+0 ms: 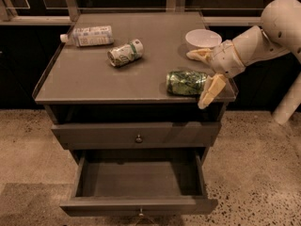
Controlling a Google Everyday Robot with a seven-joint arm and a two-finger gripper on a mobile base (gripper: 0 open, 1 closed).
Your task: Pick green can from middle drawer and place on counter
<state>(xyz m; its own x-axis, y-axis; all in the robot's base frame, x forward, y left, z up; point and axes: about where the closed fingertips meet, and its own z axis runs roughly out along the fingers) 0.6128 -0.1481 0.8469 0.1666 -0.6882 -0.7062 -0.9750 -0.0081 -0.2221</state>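
Note:
The green can (186, 83) lies on its side on the counter (94, 79), near the front right corner. My gripper (203, 76) is open just right of the can; one cream finger (197, 54) is behind it and the other (209, 92) hangs past the counter's front edge. The fingers stand apart from the can. The middle drawer (138, 185) is pulled out and holds nothing. The drawer above it (136, 135) is shut.
A paler cream-and-green can (125, 53) lies on its side mid-counter. A white-labelled plastic bottle (89, 36) lies at the back left. A white bowl (203, 38) stands at the back right, close to my arm. Speckled floor surrounds the cabinet.

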